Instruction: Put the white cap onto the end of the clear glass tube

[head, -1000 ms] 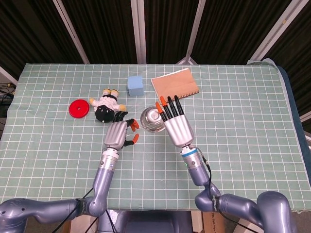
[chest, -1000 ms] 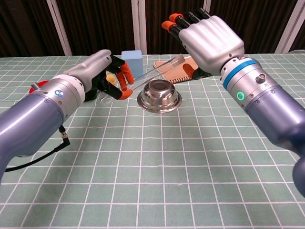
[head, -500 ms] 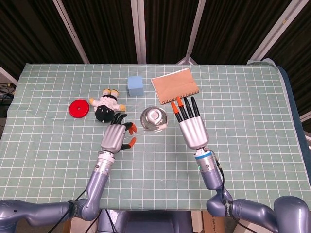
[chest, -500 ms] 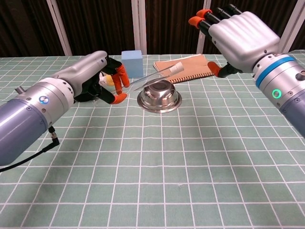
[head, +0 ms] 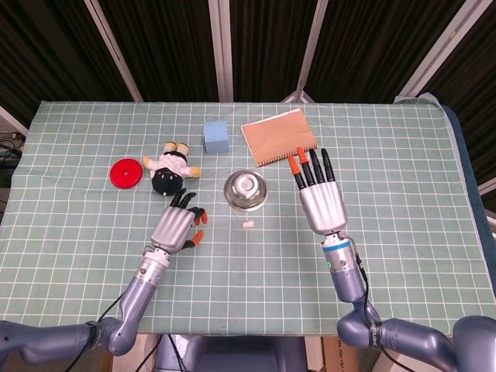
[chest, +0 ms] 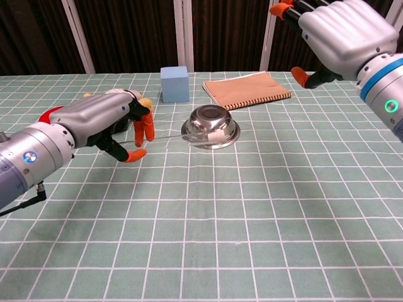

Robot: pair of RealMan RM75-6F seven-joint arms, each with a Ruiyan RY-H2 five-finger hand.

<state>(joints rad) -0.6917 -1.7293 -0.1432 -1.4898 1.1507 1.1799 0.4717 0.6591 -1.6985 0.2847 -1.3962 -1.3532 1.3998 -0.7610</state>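
White cap (head: 249, 225) sits on the tube (chest: 170, 135) end, held above the worktop (head: 403, 155) just in front of the steel bowl (head: 246, 189). Its long axis runs sideways from the bowl toward the nearer left robot hand (head: 177, 225), fingers loosely apart, holding the tube. Right robot hand (head: 319, 198) is raised beside the bowl, spread and empty.

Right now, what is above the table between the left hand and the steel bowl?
In the head view, only the capped glass tube: it runs from the left hand toward its white cap, just in front of the steel bowl.

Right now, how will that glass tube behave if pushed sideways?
Probably rolls if set down: the glass tube is thin, round and lies level, low over the flat tablecloth, though its white cap may check that. Likely fragile, being slim clear glass beside the steel bowl. Probably slippery too, since it looks smooth.
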